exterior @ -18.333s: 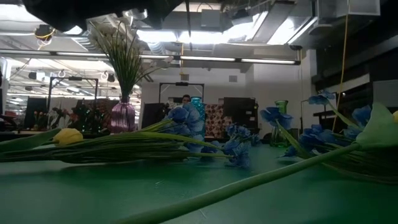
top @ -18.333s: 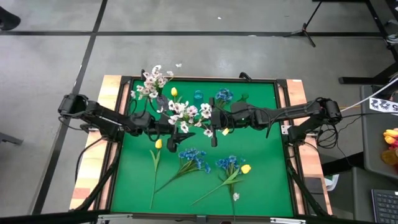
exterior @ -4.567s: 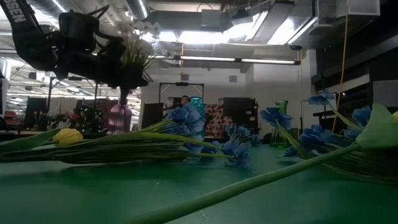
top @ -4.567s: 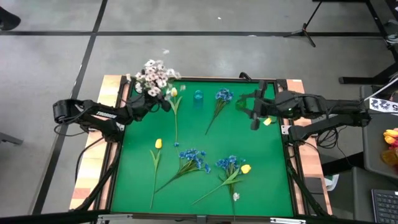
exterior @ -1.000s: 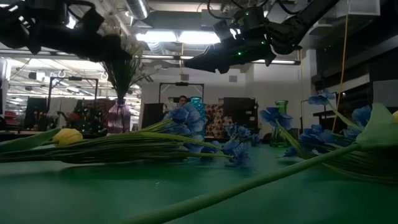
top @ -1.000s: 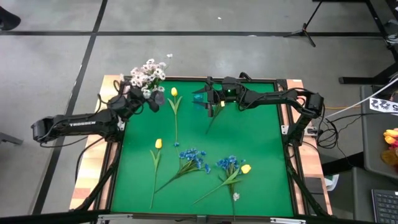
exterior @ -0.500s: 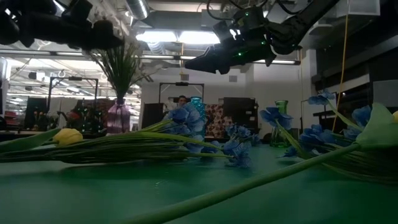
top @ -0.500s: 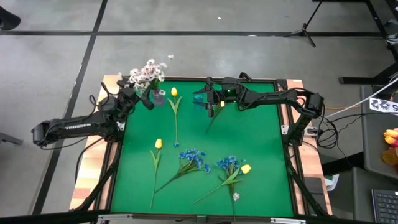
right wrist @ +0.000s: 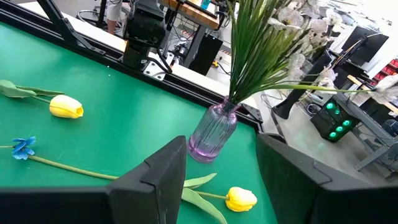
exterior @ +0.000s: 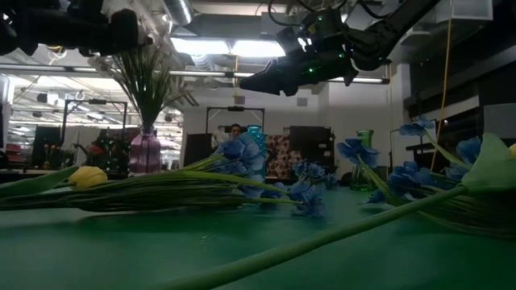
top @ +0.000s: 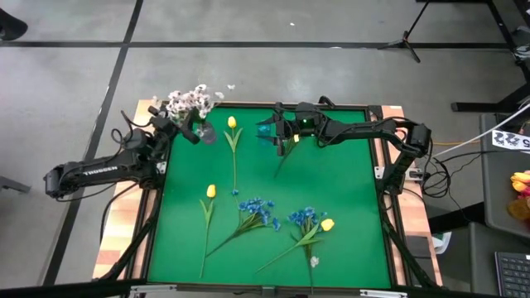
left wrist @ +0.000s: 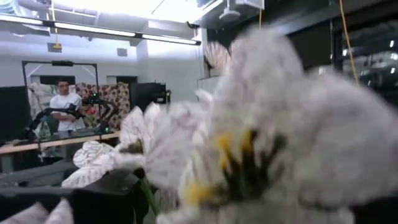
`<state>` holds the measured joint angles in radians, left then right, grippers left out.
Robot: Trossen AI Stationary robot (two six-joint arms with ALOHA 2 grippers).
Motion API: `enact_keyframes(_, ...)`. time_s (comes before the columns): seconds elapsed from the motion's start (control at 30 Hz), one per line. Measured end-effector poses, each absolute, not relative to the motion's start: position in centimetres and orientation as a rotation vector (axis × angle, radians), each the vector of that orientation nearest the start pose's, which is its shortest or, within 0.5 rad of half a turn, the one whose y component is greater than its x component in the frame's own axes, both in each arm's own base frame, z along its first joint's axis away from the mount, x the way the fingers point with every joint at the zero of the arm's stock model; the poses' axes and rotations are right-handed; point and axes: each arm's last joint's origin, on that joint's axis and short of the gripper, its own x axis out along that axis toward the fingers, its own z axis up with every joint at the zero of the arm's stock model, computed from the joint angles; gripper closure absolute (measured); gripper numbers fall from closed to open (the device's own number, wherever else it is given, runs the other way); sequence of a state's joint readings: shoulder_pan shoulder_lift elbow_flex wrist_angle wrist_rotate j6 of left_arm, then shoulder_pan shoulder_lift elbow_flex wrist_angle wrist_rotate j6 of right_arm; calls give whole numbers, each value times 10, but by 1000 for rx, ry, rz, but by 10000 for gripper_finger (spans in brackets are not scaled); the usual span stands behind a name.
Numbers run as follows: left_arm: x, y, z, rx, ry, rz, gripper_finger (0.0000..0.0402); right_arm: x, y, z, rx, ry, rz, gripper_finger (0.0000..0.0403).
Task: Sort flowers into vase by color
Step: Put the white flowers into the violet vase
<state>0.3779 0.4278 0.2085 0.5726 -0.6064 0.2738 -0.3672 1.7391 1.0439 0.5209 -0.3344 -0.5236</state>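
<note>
carefully now: the white flowers [top: 186, 103] stand in the purple vase [right wrist: 213, 132] at the bench's far left corner. left end effector [top: 166, 122] sits beside them; i cannot tell its grip. right end effector [top: 273, 131] hangs open, so move away slowly without tipping.

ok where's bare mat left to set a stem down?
Free: the right strip of the mat, between the right arm and the near edge, and the left strip beside the yellow tulip. Crowded: the near centre with the blue flowers and the far edge around the purple vase, blue vase and right gripper.
</note>
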Motion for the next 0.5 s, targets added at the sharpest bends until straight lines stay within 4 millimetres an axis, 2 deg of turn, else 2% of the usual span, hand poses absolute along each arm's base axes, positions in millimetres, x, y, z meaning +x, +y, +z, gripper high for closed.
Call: enact_keyframes(0.5, 101, 56, 256, 151, -336, 954, 158, 362, -129, 236, -462, 168, 11, 210)
